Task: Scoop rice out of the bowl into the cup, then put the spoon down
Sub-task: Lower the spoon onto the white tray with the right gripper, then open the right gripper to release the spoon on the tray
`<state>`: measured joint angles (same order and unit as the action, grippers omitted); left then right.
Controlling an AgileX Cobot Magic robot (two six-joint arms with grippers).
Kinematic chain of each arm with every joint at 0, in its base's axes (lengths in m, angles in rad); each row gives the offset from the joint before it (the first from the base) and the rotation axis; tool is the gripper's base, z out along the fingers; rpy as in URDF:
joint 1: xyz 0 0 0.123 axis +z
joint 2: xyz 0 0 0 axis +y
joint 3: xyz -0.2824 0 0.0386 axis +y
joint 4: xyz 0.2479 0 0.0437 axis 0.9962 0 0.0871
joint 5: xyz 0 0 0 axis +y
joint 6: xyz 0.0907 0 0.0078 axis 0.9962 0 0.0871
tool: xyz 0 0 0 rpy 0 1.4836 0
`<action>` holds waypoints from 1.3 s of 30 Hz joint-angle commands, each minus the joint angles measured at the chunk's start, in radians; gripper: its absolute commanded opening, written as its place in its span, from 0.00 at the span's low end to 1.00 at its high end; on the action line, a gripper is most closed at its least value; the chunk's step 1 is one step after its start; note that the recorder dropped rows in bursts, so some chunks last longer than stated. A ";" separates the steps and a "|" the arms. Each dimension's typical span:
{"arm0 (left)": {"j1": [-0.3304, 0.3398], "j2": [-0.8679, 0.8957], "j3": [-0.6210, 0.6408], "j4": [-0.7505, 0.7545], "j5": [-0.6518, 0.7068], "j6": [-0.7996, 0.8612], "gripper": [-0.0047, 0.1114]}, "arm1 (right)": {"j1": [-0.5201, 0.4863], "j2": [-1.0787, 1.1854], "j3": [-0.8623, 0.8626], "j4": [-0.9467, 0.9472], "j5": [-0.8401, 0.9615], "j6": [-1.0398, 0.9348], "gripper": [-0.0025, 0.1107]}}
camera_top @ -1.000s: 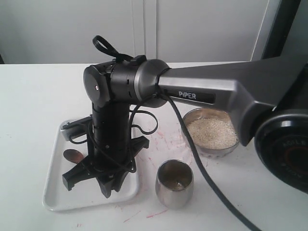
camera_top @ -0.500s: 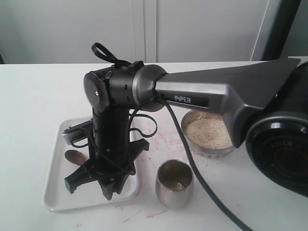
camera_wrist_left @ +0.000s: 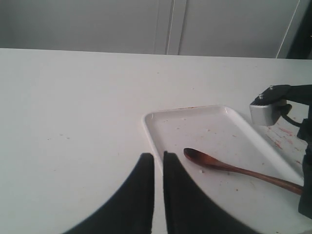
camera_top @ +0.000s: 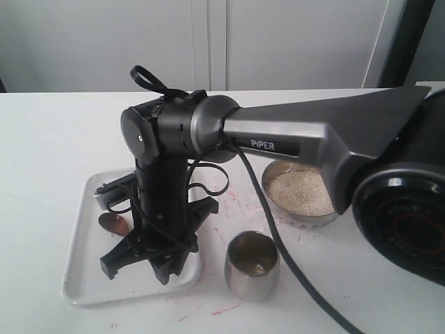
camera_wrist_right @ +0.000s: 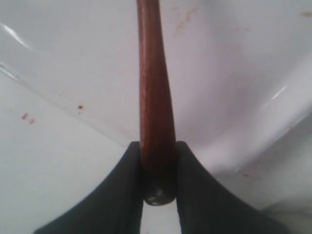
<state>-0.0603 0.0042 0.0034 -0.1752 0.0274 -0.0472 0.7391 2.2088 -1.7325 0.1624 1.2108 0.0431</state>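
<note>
The reddish-brown spoon lies low over the white tray, its round end towards the tray's left side. My right gripper reaches across from the right and is shut on the spoon's handle, whose end sits between the fingers. The left wrist view shows the spoon in the tray, with no rice in it. My left gripper hovers well away from the tray, jaws together and empty. The steel bowl holds rice. The steel cup stands in front of it.
The right arm's long grey link spans the table above the bowl, and its black cable hangs down between the cup and the bowl. Red marks stain the white tabletop beside the tray.
The right gripper has shifted slightly to the right over the tray, taking the spoon with it. Bowl and cup have not moved.
</note>
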 commanded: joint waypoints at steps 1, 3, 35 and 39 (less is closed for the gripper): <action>-0.002 -0.004 -0.003 -0.009 -0.004 -0.002 0.16 | -0.004 -0.002 -0.004 -0.041 -0.012 0.014 0.02; -0.002 -0.004 -0.003 -0.009 -0.004 -0.002 0.16 | -0.004 -0.002 -0.004 -0.041 -0.022 0.014 0.04; -0.002 -0.004 -0.003 -0.009 -0.004 -0.002 0.16 | -0.004 -0.082 -0.046 -0.048 -0.145 0.056 0.14; -0.002 -0.004 -0.003 -0.009 -0.004 -0.002 0.16 | -0.004 -0.203 -0.046 -0.073 -0.206 0.057 0.02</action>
<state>-0.0603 0.0042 0.0034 -0.1752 0.0274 -0.0472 0.7391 2.0774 -1.7718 0.1149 1.0311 0.0970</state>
